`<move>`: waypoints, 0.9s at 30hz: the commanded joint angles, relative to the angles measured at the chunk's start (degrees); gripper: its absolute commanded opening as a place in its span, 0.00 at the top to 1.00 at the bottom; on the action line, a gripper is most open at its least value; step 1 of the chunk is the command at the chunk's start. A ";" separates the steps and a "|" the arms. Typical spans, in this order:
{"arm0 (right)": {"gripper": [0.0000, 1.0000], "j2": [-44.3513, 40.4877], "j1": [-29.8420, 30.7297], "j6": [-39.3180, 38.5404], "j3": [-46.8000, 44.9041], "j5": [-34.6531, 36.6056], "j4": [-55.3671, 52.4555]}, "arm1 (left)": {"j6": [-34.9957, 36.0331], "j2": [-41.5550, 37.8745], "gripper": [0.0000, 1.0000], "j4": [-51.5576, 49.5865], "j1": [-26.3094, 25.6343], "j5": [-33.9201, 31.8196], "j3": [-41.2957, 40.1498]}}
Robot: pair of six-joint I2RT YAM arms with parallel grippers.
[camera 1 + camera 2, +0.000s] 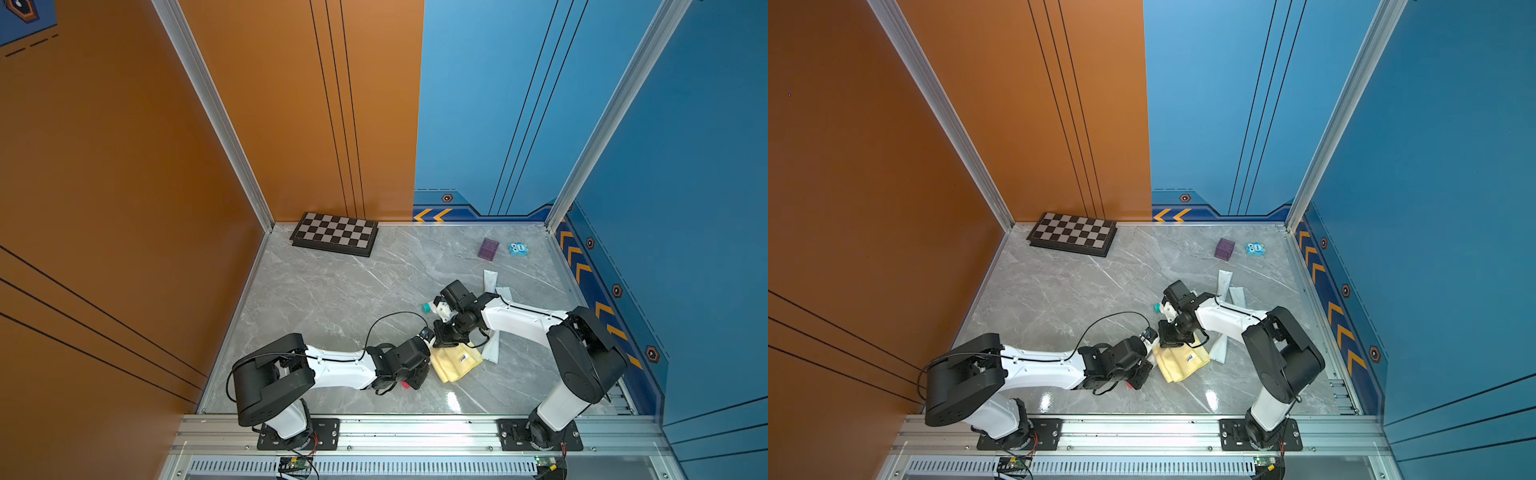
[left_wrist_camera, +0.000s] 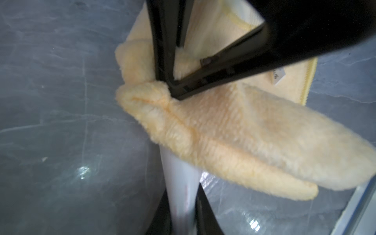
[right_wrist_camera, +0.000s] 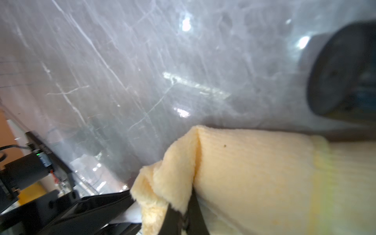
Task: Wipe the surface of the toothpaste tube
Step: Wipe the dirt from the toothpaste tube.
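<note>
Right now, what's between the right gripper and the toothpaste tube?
The yellow cloth, in the left wrist view: the right gripper pinches it over the toothpaste tube.

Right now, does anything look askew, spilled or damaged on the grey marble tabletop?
Nothing looks spilled or damaged. The fluffy yellow cloth is bunched, pinched by the right gripper and draped over the white toothpaste tube held in the left gripper. Other white tubes lie at mixed angles around the right arm.

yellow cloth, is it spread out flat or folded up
Folded and bunched, not spread: the cloth shows several thick layers, and the right hand is shut on a gathered corner of it.
</note>
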 commanded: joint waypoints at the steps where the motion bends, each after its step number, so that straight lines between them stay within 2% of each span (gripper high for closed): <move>1: 1.00 4.88 2.95 -0.64 -2.25 13.24 -3.63 | 5.84 4.77 0.85 -10.76 -1.44 1.08 -3.01; 3: 1.00 4.46 2.57 -0.85 -2.81 14.37 -3.98 | 5.77 4.65 0.85 -10.76 -1.44 1.11 -3.13; 6: 1.00 2.90 1.67 -0.95 -2.82 11.16 -3.14 | 5.75 4.88 0.84 -10.76 -1.52 0.82 -3.04; 13: 1.00 -6.58 -6.52 1.07 -2.58 -6.90 2.10 | 5.84 5.79 0.84 -10.87 -1.67 0.74 -2.63; 17: 1.00 -7.03 -6.72 1.25 -0.55 -12.87 1.57 | 5.90 5.86 0.85 -10.93 -1.67 0.69 -2.64; 23: 1.00 -2.91 -1.29 1.60 -0.72 -12.08 2.16 | 5.92 5.88 0.84 -10.94 -1.64 0.56 -2.56; 27: 1.00 -0.70 0.85 1.95 -3.73 -9.05 2.53 | 5.90 5.62 0.85 -11.09 -1.67 0.37 -2.64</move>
